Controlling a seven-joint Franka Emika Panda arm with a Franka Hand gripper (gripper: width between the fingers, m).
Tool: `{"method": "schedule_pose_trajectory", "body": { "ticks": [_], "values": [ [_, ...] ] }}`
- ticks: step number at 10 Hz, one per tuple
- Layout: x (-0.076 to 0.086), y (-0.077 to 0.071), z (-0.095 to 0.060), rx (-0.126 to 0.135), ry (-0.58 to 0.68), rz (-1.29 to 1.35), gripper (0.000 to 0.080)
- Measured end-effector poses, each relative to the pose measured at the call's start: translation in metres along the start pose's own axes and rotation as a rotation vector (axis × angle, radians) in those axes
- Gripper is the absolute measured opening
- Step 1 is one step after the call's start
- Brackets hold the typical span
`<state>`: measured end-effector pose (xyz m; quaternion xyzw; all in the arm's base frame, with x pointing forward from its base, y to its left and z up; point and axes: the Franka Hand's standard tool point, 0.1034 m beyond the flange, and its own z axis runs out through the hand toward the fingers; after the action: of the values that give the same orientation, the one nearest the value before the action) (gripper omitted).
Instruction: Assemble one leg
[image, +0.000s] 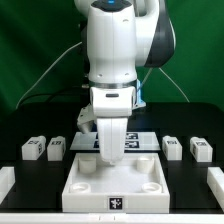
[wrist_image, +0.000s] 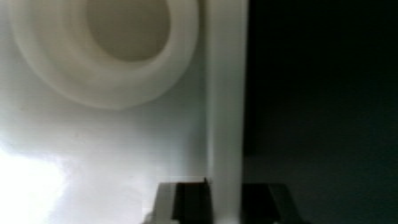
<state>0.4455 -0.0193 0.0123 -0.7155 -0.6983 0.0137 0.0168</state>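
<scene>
My gripper reaches down onto the back edge of the large white panel. In the wrist view my two dark fingers stand on either side of the panel's upright rim wall and press against it; the gripper is shut on this wall. A round corner socket of the panel shows beside the wall. Four small white legs lie on the black table: two at the exterior view's left and two at its right. None is held.
The marker board lies flat behind the panel, partly hidden by my arm. White blocks stand at the table's front corners. A green wall closes the back.
</scene>
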Motion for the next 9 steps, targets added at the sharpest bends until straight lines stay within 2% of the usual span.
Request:
{"method": "schedule_pose_trajectory", "body": {
  "ticks": [4,5,7,8,9],
  "values": [
    [0.004,0.004,-0.002,-0.003,0.002,-0.009,0.0059],
    [0.015,0.012,-0.005,-0.009,0.008,-0.029,0.0059],
    [0.053,0.028,-0.004,-0.02,0.033,-0.02,0.006],
    [0.064,0.035,-0.005,-0.031,0.043,-0.037,0.006],
    [0.073,0.04,-0.006,-0.031,0.049,-0.033,0.006]
  ]
}}
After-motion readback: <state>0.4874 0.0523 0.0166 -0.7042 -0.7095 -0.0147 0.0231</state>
